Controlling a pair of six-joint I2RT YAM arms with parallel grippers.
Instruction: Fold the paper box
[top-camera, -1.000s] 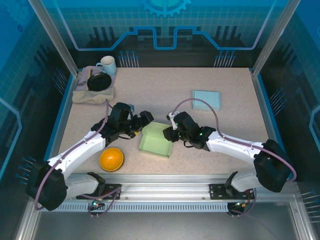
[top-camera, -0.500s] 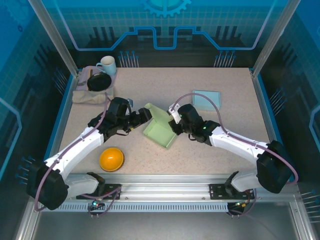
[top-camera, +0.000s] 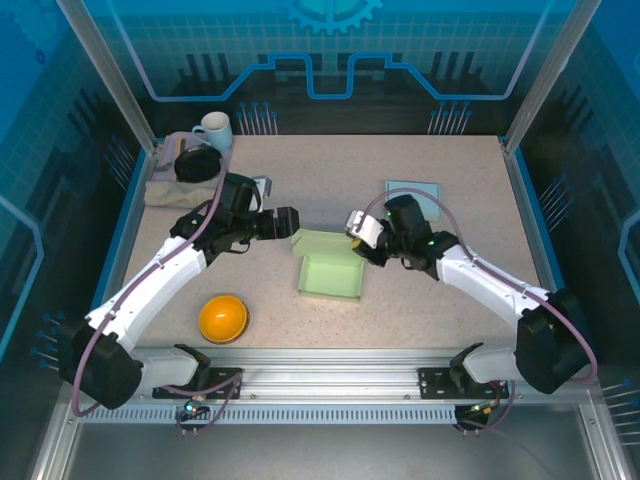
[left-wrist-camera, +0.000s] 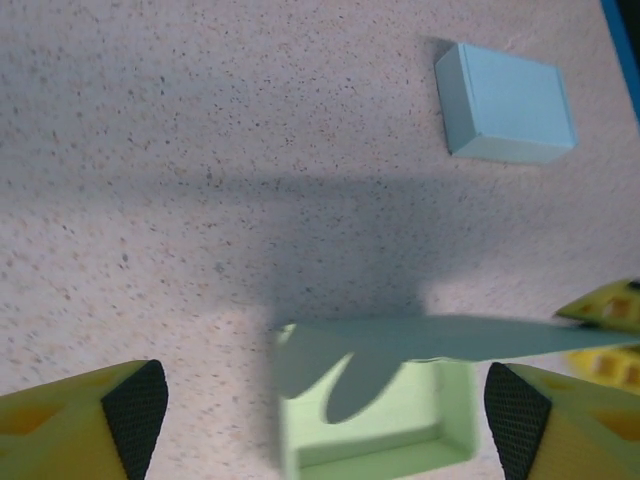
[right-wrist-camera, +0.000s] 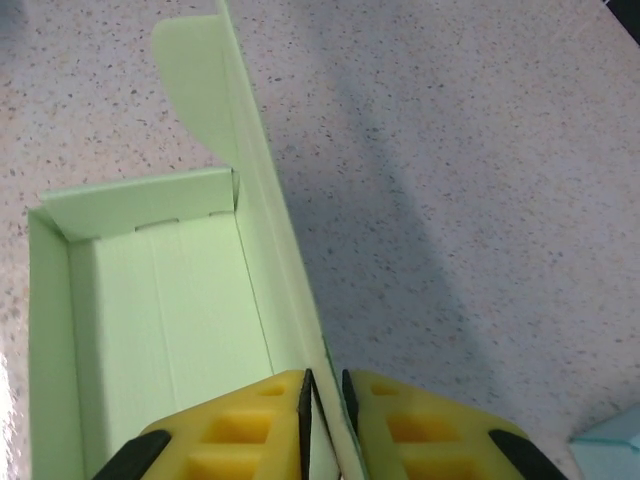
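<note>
- The green paper box (top-camera: 330, 275) sits mid-table with its tray open upward. Its lid flap (left-wrist-camera: 440, 338) is raised along the far side.
- The right gripper (top-camera: 359, 238) has its 2 fingers pinched tight on the flap's right end. The left gripper (top-camera: 284, 222) hangs by the flap's left end, fingers spread wide, holding nothing.
- My worry: thin card held at 1 end could twist or crease off its fold line. The light tray could also drag if nothing steadies it.
- The speckled beige table (top-camera: 300, 170) looks smooth. A blue box (top-camera: 412, 198) lies well apart, and an orange bowl (top-camera: 222, 318) sits front-left.
- A mug (top-camera: 213, 130) stands at the far-left corner by a cloth (top-camera: 170, 192). Blue-lit panels wall the cell.
</note>
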